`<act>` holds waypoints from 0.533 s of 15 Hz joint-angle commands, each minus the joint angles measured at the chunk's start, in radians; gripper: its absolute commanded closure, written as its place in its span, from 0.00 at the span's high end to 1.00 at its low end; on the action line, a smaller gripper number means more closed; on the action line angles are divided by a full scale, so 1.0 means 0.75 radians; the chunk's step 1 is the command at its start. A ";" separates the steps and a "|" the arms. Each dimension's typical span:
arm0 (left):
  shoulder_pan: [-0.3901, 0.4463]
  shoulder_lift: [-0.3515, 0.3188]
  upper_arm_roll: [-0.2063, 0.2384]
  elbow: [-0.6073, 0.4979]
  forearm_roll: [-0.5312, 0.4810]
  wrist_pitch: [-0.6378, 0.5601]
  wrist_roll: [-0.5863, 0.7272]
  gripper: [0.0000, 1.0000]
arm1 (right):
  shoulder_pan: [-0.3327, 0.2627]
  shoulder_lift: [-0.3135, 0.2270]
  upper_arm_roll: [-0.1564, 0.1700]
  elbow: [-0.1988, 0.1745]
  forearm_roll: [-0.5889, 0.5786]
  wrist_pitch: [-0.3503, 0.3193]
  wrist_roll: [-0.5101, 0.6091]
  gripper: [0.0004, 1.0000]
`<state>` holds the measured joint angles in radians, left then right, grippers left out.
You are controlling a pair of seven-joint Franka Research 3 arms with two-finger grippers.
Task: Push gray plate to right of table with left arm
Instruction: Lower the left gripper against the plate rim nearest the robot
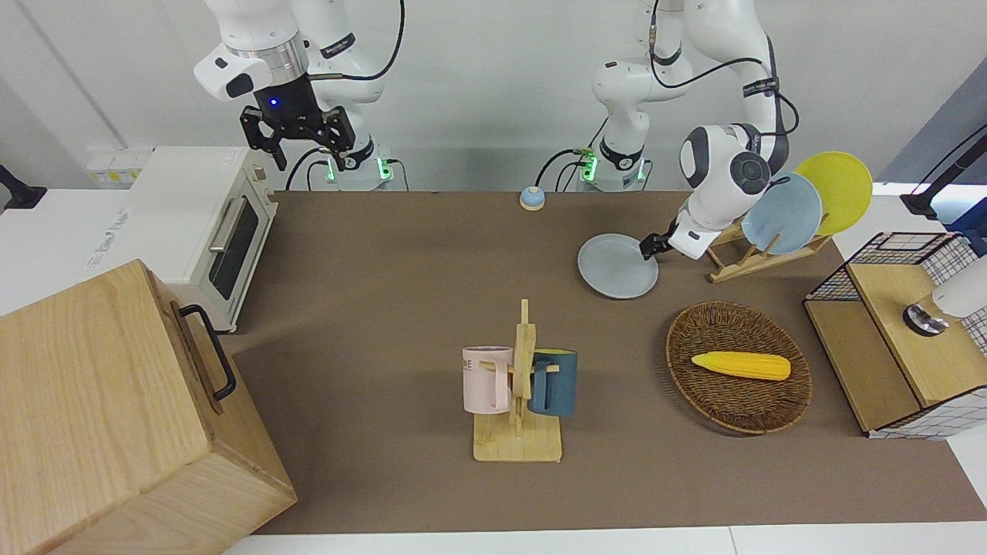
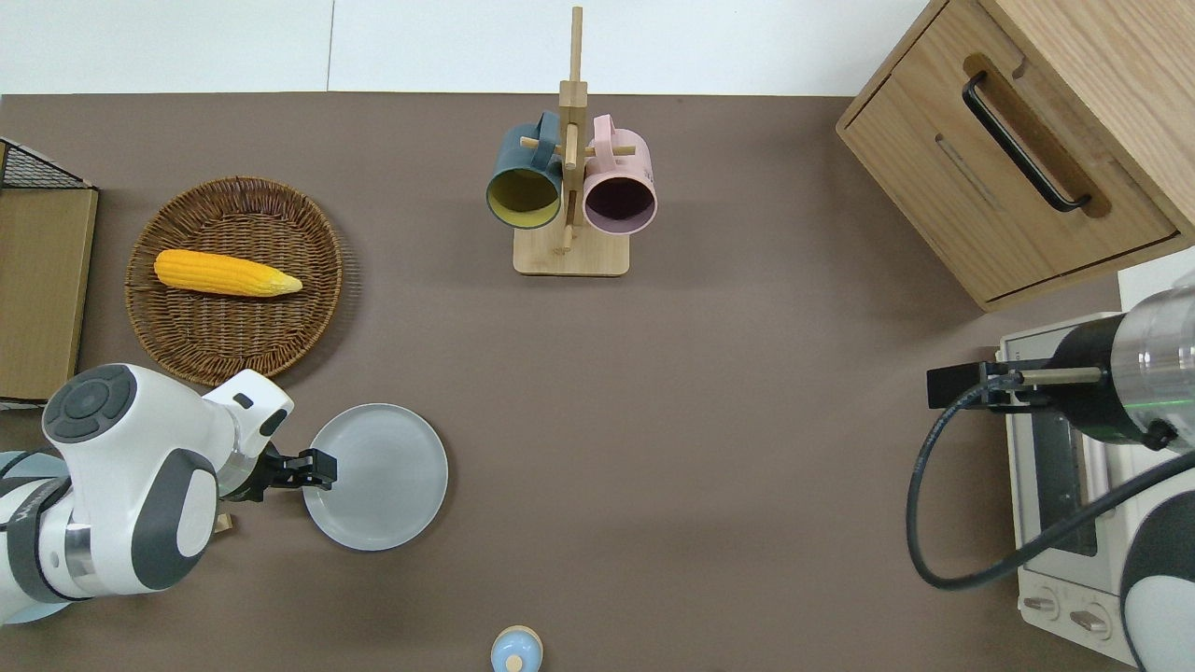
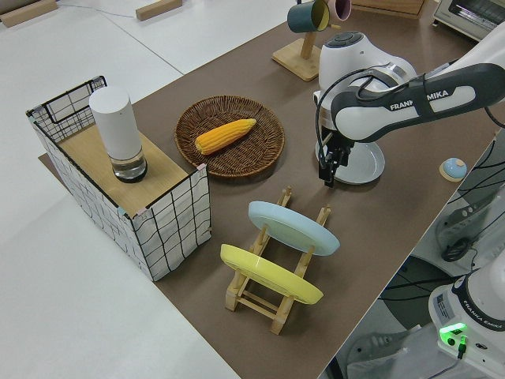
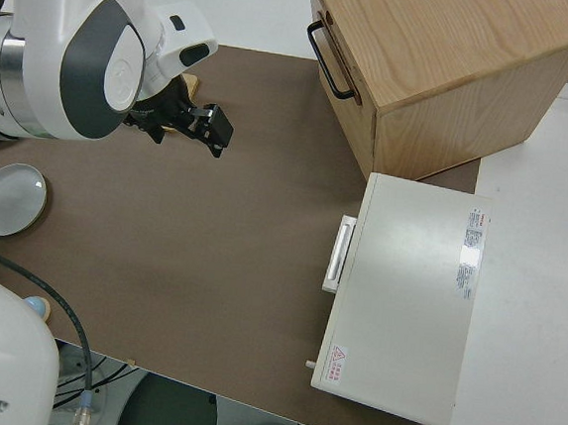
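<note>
Gray plate (image 2: 383, 476) lies flat on the table (image 2: 728, 448), toward the left arm's end and rather close to the robots' edge. It is nearer to the robots than the wicker basket (image 2: 187, 327), which holds a yellow corn cob (image 2: 227, 273). Between the plate and the robots' edge stands a small blue bell (image 2: 515, 650).

The left gripper (image 2: 316, 469) is low at the plate's rim, on the side that faces the left arm's end of the table. In the overhead view its black tip overlaps the rim, and in the front view (image 1: 646, 247) it sits over the same edge. I cannot tell for sure if its fingers are open or closed, and I cannot tell if they really touch the plate. The left arm (image 1: 721, 166) bends down from its base to this place.

Just beside the arm, toward the left arm's end, a wooden dish rack (image 3: 272, 292) holds a light-blue plate (image 3: 292, 227) and a yellow plate (image 3: 270, 274), both leaning. A wire crate (image 3: 170, 221) with a white cylinder (image 3: 116, 134) on its wooden board stands at that end.

Near the middle of the table, farther from the robots, a wooden mug stand (image 1: 518, 432) carries a pink mug (image 1: 486, 379) and a dark blue mug (image 1: 554, 383). A wooden cabinet (image 1: 108, 416) and a white toaster oven (image 1: 204, 231) are at the right arm's end.

The right gripper (image 1: 297, 131) is parked, with its fingers wide apart.
</note>
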<state>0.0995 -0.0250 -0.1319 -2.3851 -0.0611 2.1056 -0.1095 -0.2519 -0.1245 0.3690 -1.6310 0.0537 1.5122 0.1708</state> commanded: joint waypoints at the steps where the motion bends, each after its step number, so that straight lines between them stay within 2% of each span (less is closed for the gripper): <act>1: 0.023 -0.036 -0.018 -0.090 -0.066 0.080 0.029 0.75 | -0.032 -0.036 0.019 -0.036 0.029 0.000 0.014 1.00; 4: 0.023 -0.036 -0.018 -0.092 -0.070 0.080 0.029 0.56 | -0.032 -0.036 0.019 -0.036 0.029 0.000 0.014 1.00; 7: 0.021 -0.036 -0.018 -0.090 -0.072 0.083 0.017 0.44 | -0.032 -0.036 0.019 -0.036 0.029 0.000 0.016 1.00; 8: 0.021 -0.036 -0.018 -0.092 -0.072 0.083 0.017 0.35 | -0.032 -0.036 0.019 -0.036 0.029 0.000 0.014 1.00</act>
<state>0.0995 -0.0253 -0.1341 -2.4217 -0.0970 2.1417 -0.1090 -0.2519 -0.1245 0.3690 -1.6310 0.0537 1.5122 0.1708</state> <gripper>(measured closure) 0.476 0.004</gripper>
